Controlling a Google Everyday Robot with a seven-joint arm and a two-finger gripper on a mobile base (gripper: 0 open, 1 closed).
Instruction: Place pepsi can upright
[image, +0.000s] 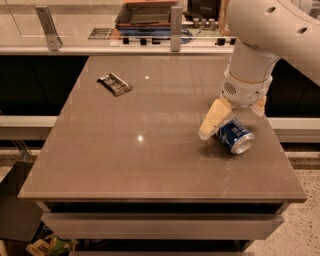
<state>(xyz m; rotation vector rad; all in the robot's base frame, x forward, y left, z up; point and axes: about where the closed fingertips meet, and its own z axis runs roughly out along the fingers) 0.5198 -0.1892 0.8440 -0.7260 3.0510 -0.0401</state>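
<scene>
High frontal view, jaws at right

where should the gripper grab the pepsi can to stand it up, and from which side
Probably the blue curved sidewall near mid-length, coming from above. The pepsi can lies on its side on the table, one silver end facing front-right, so the rounded flanks are the exposed parts. The gripper hangs just over its back-left end.

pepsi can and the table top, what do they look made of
Small blue Pepsi can, lying on its side: thin metal, probably aluminium, judging by its shiny silver end. Grey-brown table top: smooth, glossy, perhaps laminate or stone; it mirrors light spots. The cream gripper sits at the can.
</scene>
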